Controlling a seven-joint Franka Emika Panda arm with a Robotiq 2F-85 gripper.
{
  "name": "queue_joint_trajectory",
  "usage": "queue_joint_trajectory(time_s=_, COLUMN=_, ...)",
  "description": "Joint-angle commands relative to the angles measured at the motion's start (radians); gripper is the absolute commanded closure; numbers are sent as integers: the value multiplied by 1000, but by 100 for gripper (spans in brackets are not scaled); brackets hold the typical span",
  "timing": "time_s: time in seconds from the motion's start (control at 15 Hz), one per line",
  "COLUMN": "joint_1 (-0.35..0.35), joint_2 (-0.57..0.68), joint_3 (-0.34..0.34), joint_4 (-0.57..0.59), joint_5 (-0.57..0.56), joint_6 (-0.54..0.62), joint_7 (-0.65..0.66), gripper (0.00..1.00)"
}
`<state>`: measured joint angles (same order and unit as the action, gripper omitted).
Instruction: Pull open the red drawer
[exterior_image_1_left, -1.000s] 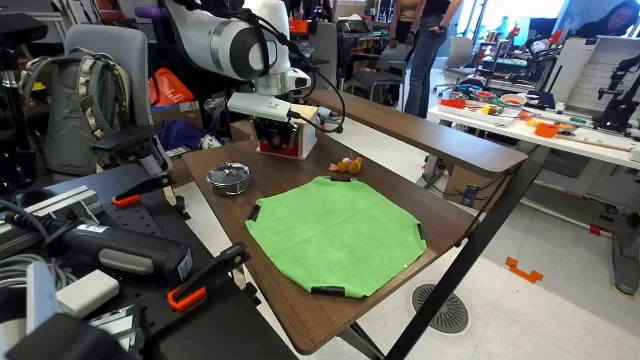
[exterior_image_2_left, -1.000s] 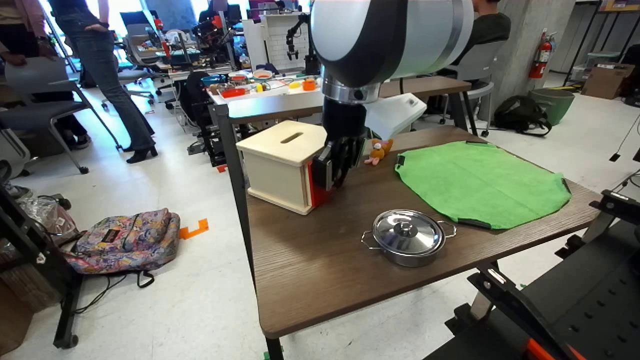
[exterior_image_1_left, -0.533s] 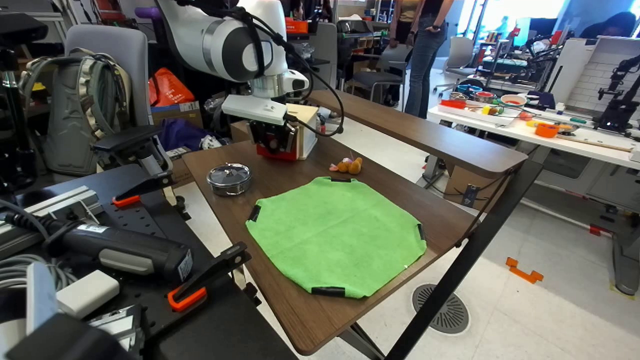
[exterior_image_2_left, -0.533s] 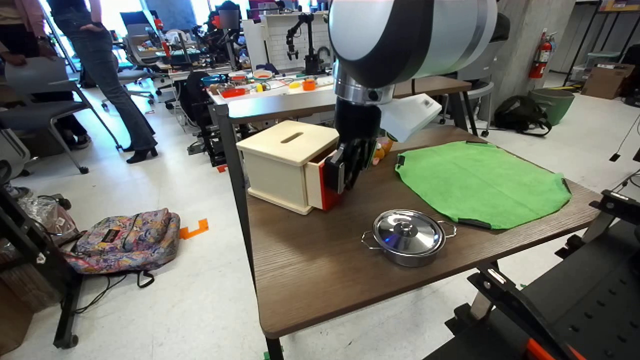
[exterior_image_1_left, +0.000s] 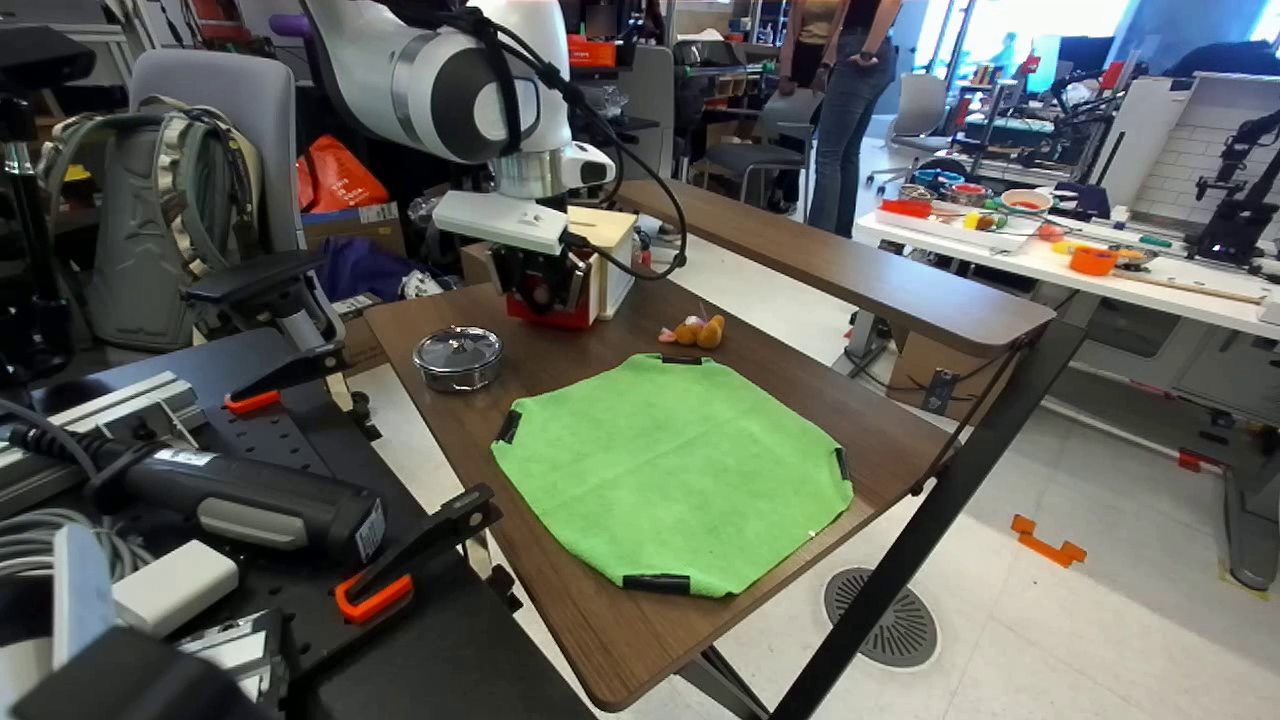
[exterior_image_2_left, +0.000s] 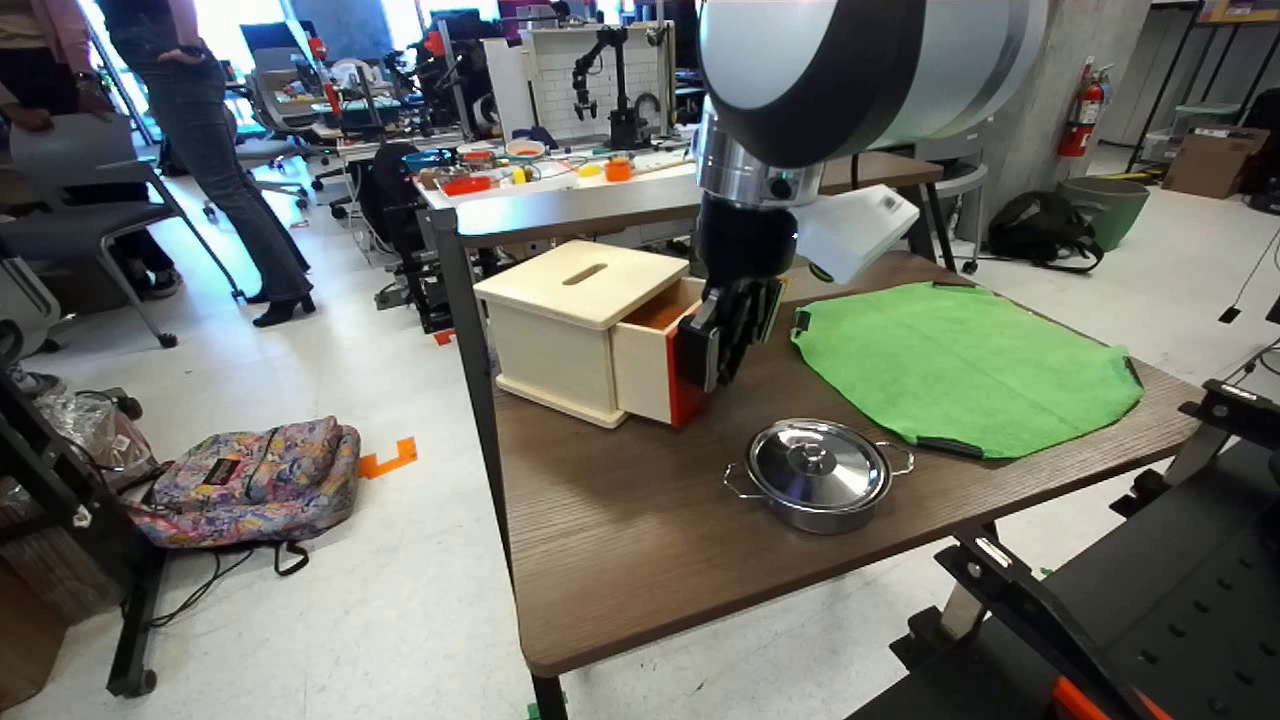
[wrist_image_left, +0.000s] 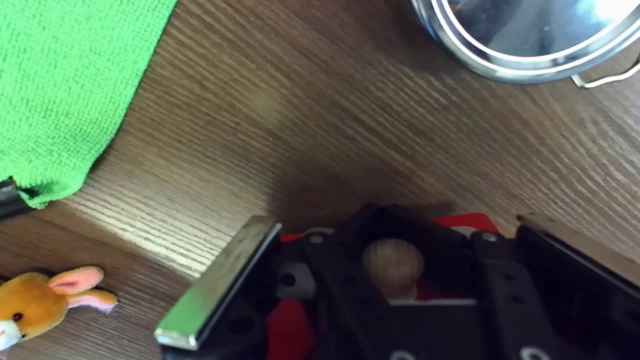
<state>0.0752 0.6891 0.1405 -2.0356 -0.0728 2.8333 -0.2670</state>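
Red drawer (exterior_image_2_left: 683, 402): part way out of its pale wooden box (exterior_image_2_left: 555, 350), on the table (exterior_image_2_left: 620, 560), right at my jaws.
Knob (wrist_image_left: 392, 262): pale and round, standing out from the red front, toward me.
My gripper (exterior_image_2_left: 728, 350): jaws together around the knob, no clear gap left; the contact itself is too dark to make out, but I judge that I have hold.
Pull line: the drawer's long axis runs straight out of the box and I am at its outer face, so the coming move, I judge, is backward along that axis, level, away from the box.
Steel pot (exterior_image_2_left: 815, 465): ahead and toward one side; a long pull could bring the front near it.
Count: one gripper, one drawer, one knob, one box, one pot, one plush toy (wrist_image_left: 37, 300), one green cloth (exterior_image_1_left: 680, 470), four black strips (exterior_image_1_left: 657, 582) on its edges.
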Motion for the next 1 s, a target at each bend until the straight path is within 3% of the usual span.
queue_joint_trajectory(time_s=0.0, joint_1=-49, joint_2=-68, joint_3=-10, joint_4=-70, joint_5=-18, joint_6=28, joint_7=-9, gripper=98)
queue_joint_trajectory(time_s=0.67, joint_1=-90, joint_2=-97, joint_3=-16, joint_4=-135, joint_5=-21, joint_6=35, joint_7=-17, gripper=97)
queue_joint_trajectory(time_s=0.73, joint_1=-90, joint_2=-97, joint_3=-25, joint_4=-136, joint_5=-24, joint_6=30, joint_7=-13, gripper=66)
queue_joint_trajectory(time_s=0.8, joint_1=-102, joint_2=-102, joint_3=-27, joint_4=-142, joint_5=-24, joint_6=22, joint_7=-22, gripper=65)
queue_joint_trajectory(time_s=0.93, joint_1=-113, joint_2=-97, joint_3=-41, joint_4=-139, joint_5=-28, joint_6=15, joint_7=-30, gripper=52)
